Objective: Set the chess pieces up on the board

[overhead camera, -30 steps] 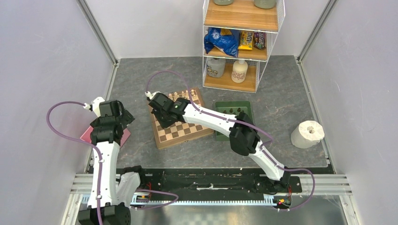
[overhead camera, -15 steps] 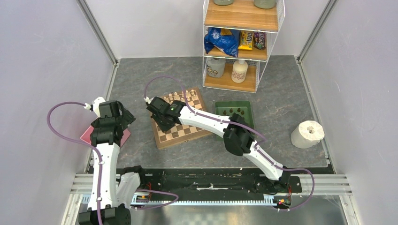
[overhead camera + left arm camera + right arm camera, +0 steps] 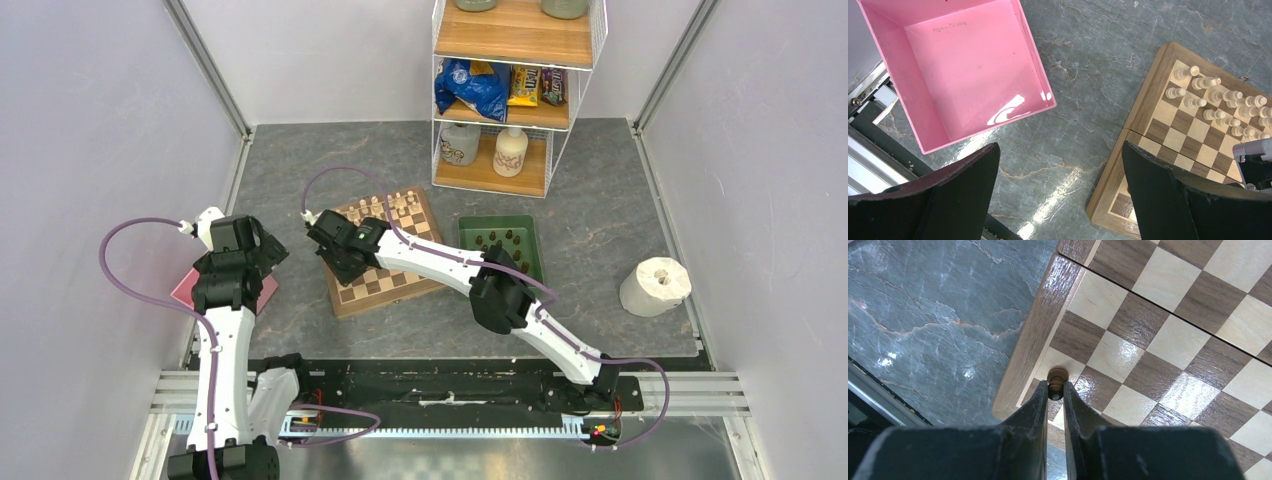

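We log the right end effector (image 3: 1056,394) clenched on a dark-brown pawn (image 3: 1057,375), directly over an edge square of the chessboard (image 3: 1024,347), presumably to seat it there, while the left end effector (image 3: 1060,165) hangs released, chessboard to its right.

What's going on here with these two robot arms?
The right gripper is shut on a tiny dark-brown wooden chess piece, at an edge square of the checkered wooden chessboard. Pale cream chessmen line the board's far side; more dark pieces sit in the dark-green tray. The left gripper hangs open near the pink box, holding nothing.
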Tool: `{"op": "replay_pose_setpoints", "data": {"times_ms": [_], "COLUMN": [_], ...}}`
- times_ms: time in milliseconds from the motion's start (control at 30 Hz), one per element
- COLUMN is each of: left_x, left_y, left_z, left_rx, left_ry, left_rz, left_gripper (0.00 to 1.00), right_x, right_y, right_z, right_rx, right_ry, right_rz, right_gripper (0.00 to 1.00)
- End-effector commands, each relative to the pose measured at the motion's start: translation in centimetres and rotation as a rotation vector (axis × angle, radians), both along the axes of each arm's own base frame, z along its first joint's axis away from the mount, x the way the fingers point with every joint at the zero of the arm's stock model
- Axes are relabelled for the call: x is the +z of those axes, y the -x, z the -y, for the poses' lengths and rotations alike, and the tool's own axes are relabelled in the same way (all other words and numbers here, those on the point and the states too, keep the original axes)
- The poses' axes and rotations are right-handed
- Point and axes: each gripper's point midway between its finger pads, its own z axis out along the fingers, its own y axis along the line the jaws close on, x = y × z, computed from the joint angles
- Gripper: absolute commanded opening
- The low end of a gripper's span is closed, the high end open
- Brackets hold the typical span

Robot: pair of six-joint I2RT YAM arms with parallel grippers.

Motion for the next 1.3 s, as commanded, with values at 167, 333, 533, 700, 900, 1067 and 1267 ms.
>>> {"op": "replay_pose_setpoints", "data": {"times_ms": [167, 333, 533, 700, 900, 1067, 1267], "left_x": [0.7, 0.7, 0.7, 0.8, 1.0, 1.1, 1.2], "left_y": [-0.4, -0.4, -0.3, -0.3, -0.3, -0.1, -0.3], "left_z": [-0.1, -0.1, -0.1, -0.2, -0.2, -0.2, 0.0], "left_rx": [-0.001, -0.003, -0.001, 0.000, 0.001, 0.003, -0.009], "left_ry": [-0.006, -0.005, -0.007, -0.009, -0.010, -0.015, -0.010], "left_rz": [0.034, 0.034, 0.037, 0.042, 0.046, 0.063, 0.078], "left_gripper": [0.99, 0.99, 0.99, 0.99, 0.99, 0.99, 0.99], "right_x": [1.1, 1.8, 3.9, 7.2, 10.7, 12.7, 14.4], "right_y": [0.2, 0.3, 0.6, 0.1, -1.0, -3.9, -8.5], "right_z": [-1.1, -1.3, -1.8, -1.3, 1.3, 6.0, 14.9], "right_rx": [0.029, 0.036, 0.045, 0.023, -0.016, -0.175, -0.453], "right_ry": [-0.036, -0.054, -0.114, -0.188, -0.253, -0.281, -0.288], "right_rz": [0.006, 0.001, -0.003, 0.026, 0.087, 0.188, 0.360], "right_gripper": [0.26, 0.37, 0.45, 0.54, 0.75, 0.97, 0.97]}}
